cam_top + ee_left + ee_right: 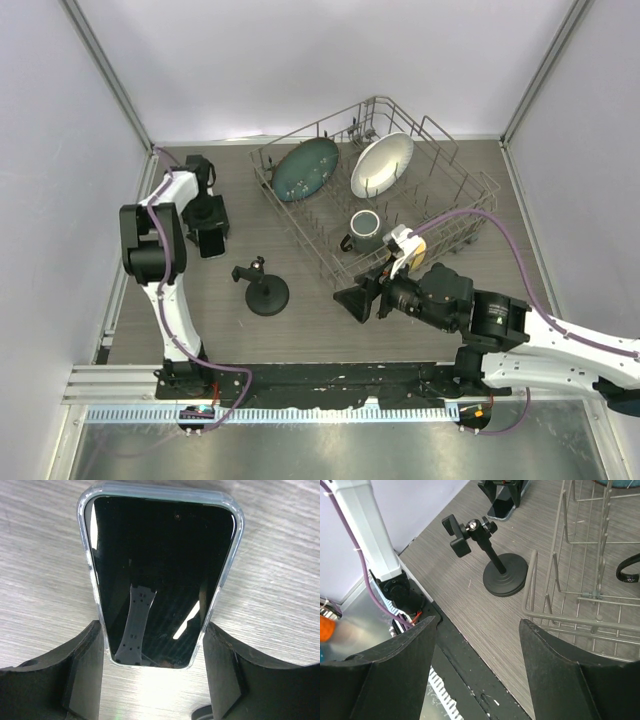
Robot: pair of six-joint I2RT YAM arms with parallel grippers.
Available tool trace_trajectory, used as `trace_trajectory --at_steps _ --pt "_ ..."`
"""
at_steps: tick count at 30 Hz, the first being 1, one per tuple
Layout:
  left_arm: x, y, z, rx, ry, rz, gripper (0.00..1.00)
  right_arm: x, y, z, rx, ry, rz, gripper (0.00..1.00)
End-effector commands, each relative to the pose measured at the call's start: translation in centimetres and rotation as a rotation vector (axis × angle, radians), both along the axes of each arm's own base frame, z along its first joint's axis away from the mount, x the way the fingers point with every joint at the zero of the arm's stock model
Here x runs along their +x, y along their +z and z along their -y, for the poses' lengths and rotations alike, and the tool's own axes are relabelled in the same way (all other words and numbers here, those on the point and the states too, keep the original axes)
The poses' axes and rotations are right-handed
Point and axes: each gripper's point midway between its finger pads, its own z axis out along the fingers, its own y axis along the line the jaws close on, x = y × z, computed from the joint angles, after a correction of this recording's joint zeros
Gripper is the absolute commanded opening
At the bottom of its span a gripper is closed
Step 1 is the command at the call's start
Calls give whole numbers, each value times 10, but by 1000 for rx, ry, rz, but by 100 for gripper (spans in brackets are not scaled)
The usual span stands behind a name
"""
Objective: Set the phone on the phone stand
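The phone (160, 570), black with a clear case, lies flat on the wooden table at the far left (212, 244). My left gripper (155, 630) straddles its near end, and both fingers press against its long edges. The phone stand (266, 290) is black, with a round disc base and an angled arm with a cradle, and stands empty mid-table. In the right wrist view the phone stand (500, 565) shows ahead, with the phone (502, 511) far behind it. My right gripper (358, 300) hovers to the stand's right, near the table's front edge, open and holding nothing (477, 625).
A wire dish rack (470, 195) fills the back right, holding a dark green plate (305, 168), a white plate (382, 163) and a grey mug (364, 230). Its near corner (535, 580) is close to the stand. Walls enclose the table on three sides.
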Motion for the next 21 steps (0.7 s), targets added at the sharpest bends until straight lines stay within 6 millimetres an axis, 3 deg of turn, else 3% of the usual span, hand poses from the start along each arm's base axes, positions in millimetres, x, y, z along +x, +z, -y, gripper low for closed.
trace_trajectory --at_steps 1,15,18,19,21 --pt "4 33 -11 39 59 104 0 2 24 -3 56 -2 26 72" --pt "-4 116 -11 38 141 355 0 6 14 -13 27 -7 20 72" --pt "-9 140 -4 0 138 434 0 7 13 -19 30 -4 15 72" --pt "-10 158 -2 -12 138 499 0 7 11 -21 28 -3 10 72" --pt "-14 169 7 -59 125 546 0 8 11 -26 31 1 8 72"
